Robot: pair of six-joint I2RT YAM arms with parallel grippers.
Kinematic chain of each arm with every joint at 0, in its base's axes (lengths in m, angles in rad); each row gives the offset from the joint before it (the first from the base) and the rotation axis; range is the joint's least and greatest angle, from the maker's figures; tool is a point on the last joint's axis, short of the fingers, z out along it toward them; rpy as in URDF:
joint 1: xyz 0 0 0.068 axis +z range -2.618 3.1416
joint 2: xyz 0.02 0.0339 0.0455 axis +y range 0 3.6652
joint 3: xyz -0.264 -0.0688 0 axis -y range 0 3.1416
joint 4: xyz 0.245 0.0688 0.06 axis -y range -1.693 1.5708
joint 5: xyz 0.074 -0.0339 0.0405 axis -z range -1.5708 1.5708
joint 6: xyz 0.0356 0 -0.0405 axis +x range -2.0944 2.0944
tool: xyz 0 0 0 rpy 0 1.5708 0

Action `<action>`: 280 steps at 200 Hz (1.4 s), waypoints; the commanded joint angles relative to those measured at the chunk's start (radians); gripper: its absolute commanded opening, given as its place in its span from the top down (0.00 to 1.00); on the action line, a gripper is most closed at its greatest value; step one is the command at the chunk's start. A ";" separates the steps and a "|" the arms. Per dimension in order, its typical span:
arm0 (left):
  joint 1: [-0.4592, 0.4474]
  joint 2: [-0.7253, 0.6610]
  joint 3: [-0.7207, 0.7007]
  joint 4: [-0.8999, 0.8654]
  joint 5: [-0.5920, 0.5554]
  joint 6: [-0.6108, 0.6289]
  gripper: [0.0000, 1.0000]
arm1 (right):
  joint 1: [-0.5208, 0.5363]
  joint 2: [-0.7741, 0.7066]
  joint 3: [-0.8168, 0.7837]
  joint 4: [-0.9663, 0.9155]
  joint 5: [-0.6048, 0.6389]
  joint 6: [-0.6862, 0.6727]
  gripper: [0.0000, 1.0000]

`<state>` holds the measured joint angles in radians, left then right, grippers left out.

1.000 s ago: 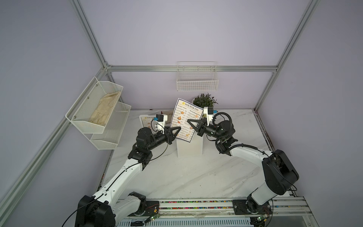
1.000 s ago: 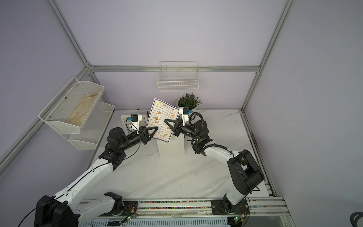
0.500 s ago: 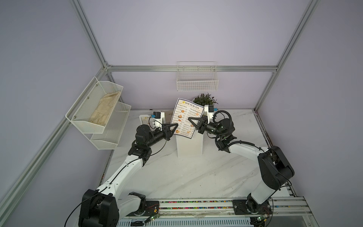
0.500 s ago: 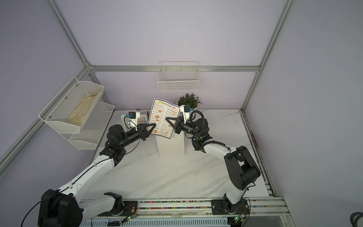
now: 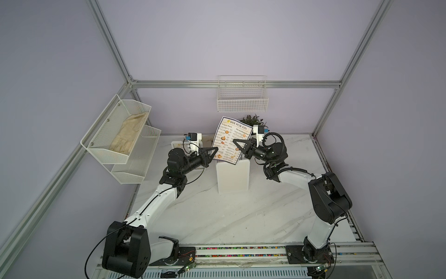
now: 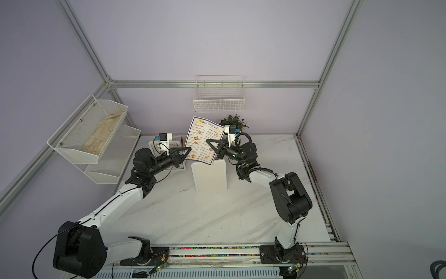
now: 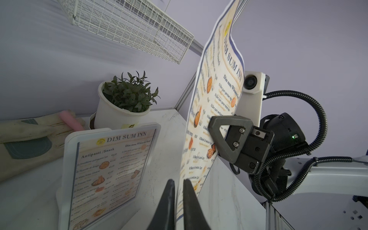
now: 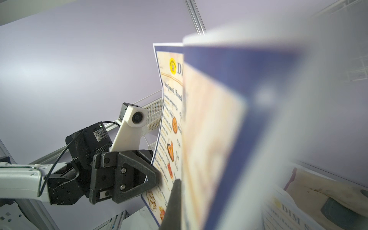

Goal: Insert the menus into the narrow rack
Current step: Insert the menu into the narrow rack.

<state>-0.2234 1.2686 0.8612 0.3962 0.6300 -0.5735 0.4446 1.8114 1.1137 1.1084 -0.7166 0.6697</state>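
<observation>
Menu (image 5: pixel 226 137) (image 6: pixel 200 135): one "DIM SUM INN" sheet up in the air between both arms, standing on edge and tilted, upper part bowed over as seen from the left wrist (image 7: pixel 217 99). Lower corner right at the top edge of the narrow rack (image 5: pixel 233 178), the white upright box in mid-surface; impossible to tell whether inside the slot. Right gripper (image 5: pixel 236 143): clamped fully on the sheet's edge on the right arm's side, about halfway up, one of its fingers (image 7: pixel 239 137) flat against the printed face. Left gripper (image 5: pixel 215 150): at the sheet's lower edge on the left arm's side, fingers (image 7: pixel 168 199) nearly together with the paper edge running between them; only a sliver of gap, and an actual pinch on the paper not clear from any view. Second menu (image 7: pixel 111 169) upright in a stand (image 5: pixel 217 217) behind the left gripper, near the rack, mostly hidden by the arm in both top views, header strip just showing (image 5: pixel 177 145). Potted plant (image 5: pixel 252 120) by the back wall, behind the held sheet. Beige mitt (image 7: pixel 29 143) with a pink stick (image 7: pixel 69 120) lying on it, beside the plant pot. White wire basket (image 5: pixel 242 101) on the back wall above. Two-tier mesh shelf (image 5: pixel 144 154) on the left wall, beige cloth (image 5: pixel 128 134) in the upper tier.
</observation>
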 commanded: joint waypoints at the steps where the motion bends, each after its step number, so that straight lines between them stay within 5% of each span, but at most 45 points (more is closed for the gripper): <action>1: 0.009 0.012 0.083 0.058 0.036 -0.029 0.88 | -0.004 0.004 0.037 0.077 -0.026 0.033 1.00; 117: 0.024 0.066 0.122 0.065 0.054 -0.037 0.86 | -0.011 0.110 0.127 0.091 -0.033 0.085 1.00; 280: 0.027 0.078 0.116 0.080 0.066 -0.053 0.86 | -0.012 0.050 0.108 -0.012 0.005 0.126 1.00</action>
<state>-0.2031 1.3426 0.9131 0.4332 0.6811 -0.6178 0.4381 1.9076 1.2228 1.1061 -0.7246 0.7811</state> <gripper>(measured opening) 0.136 0.041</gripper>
